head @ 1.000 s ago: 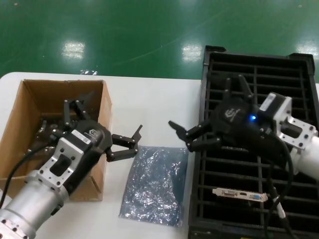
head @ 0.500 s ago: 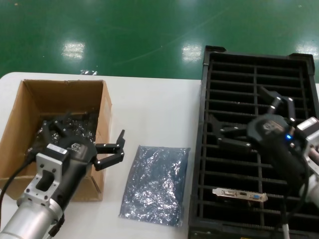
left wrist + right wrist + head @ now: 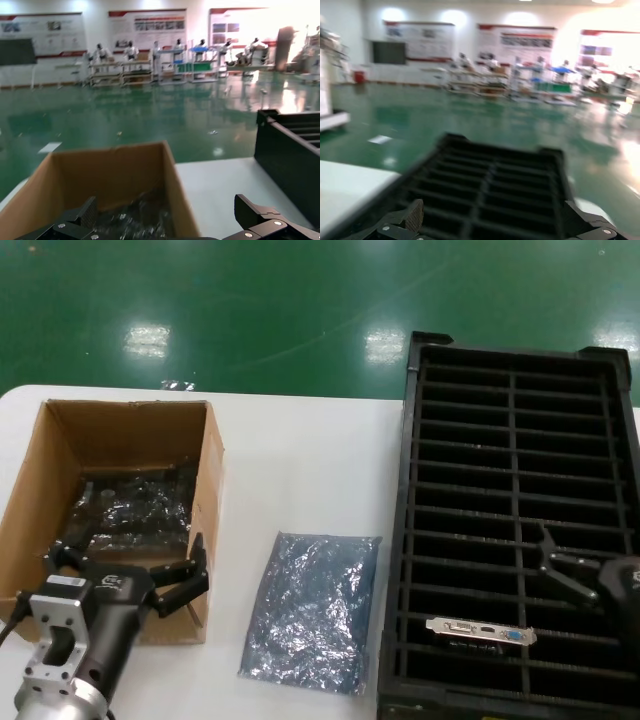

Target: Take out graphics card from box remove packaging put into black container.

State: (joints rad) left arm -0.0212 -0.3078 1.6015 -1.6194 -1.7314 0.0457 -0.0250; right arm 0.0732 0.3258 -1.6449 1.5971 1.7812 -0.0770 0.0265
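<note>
The graphics card [image 3: 480, 630], with its silver bracket and blue port, lies in a near slot of the black container [image 3: 515, 360]. The empty grey-blue packaging [image 3: 310, 610] lies flat on the white table between the box and the container. The brown box [image 3: 215, 490] stands at the left and holds other dark glossy-wrapped cards [image 3: 130, 505]. My left gripper [image 3: 125, 568] is open and empty at the box's near wall. My right gripper [image 3: 495, 217] is open and empty, low at the container's near right edge, with one finger [image 3: 555, 562] showing in the head view.
The left wrist view shows the box [image 3: 115, 175], white table and the container's wall [image 3: 290, 155]. The right wrist view looks along the container's slots [image 3: 500, 180]. Green floor lies beyond the table's far edge.
Both arms have drawn back toward the near edge. The left gripper moved from beside the packaging to the box's near corner. The right gripper left the container's middle for its near right.
</note>
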